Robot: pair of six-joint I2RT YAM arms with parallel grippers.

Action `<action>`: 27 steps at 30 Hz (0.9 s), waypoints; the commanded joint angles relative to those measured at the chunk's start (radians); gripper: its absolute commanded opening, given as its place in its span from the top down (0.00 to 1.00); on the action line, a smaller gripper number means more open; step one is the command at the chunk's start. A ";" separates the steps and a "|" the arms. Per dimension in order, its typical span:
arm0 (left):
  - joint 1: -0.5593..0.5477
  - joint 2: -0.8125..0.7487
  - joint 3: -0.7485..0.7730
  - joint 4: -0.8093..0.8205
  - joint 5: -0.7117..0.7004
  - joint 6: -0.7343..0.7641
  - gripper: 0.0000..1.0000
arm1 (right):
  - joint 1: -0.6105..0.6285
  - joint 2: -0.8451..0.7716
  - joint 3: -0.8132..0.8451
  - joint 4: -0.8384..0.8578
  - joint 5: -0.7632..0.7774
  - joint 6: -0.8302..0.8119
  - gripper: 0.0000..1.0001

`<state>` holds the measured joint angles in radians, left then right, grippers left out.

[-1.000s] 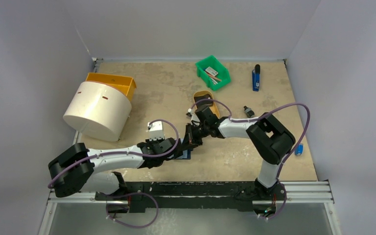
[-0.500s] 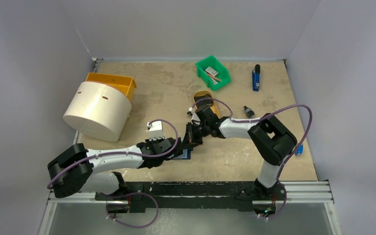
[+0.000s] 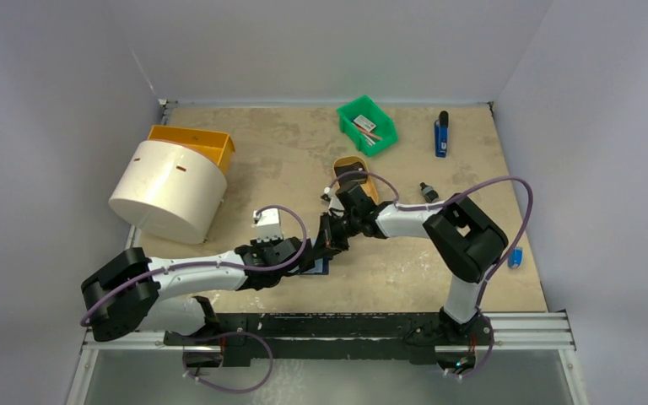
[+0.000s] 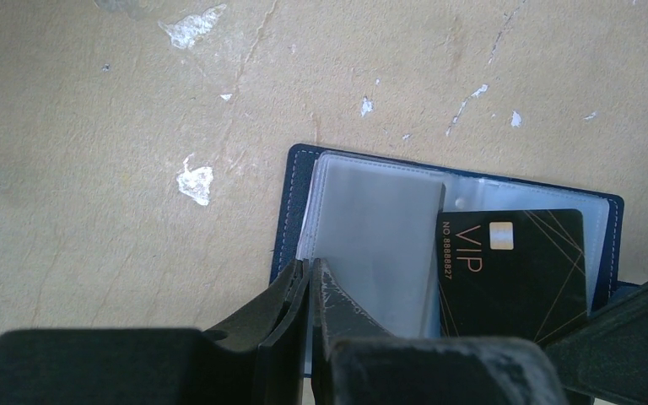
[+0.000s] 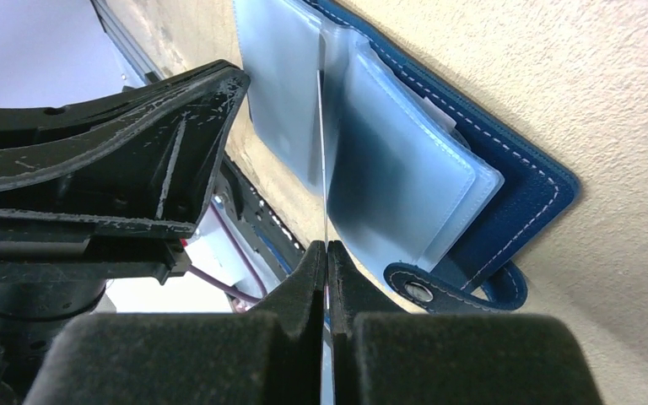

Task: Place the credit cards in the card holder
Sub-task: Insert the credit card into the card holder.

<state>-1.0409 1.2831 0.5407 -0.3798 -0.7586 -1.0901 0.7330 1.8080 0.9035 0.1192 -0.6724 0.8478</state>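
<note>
The card holder [image 4: 285, 221] lies open on the desk [image 4: 135, 101], close to the near edge, between my two arms. Its blue cover is flat on the desk and its clear pages face up. The snap tab [image 5: 422, 291] sticks out at one side.

My left fingers [image 4: 313, 283] are almost closed. They pinch the edge of one clear page [image 4: 380, 245] and hold it back, so there is a gap to slide a card into.

My right fingers [image 5: 327, 256] are closed all the way on something very thin. From my right wrist I see only its edge, a pale line going in between the pages. I think it is the black card [image 4: 515, 270] with VIP on it. From my left wrist that card lies on the right half of the holder, with its top edge just under the little hole in the page.

So I think the job is partly done. The holder is open, a page is held back, and one card is going in. I cannot tell if it is inside a pocket or only lying between pages. It may need a push. I cannot see any other cards from here, so I do not know how many are left.
</note>
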 commanded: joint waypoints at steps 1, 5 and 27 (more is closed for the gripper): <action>0.004 -0.024 -0.007 0.017 -0.013 -0.024 0.95 | 0.005 0.021 0.038 0.018 -0.047 -0.007 1.00; 0.003 -0.025 -0.004 0.015 -0.010 -0.022 0.95 | 0.008 0.032 0.034 0.037 -0.060 0.002 1.00; 0.004 -0.063 -0.001 -0.027 -0.027 -0.027 0.96 | 0.008 0.094 0.033 0.171 -0.036 0.101 1.00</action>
<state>-1.0409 1.2709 0.5362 -0.3862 -0.7551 -1.0908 0.7349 1.9083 0.9180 0.2638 -0.7261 0.9295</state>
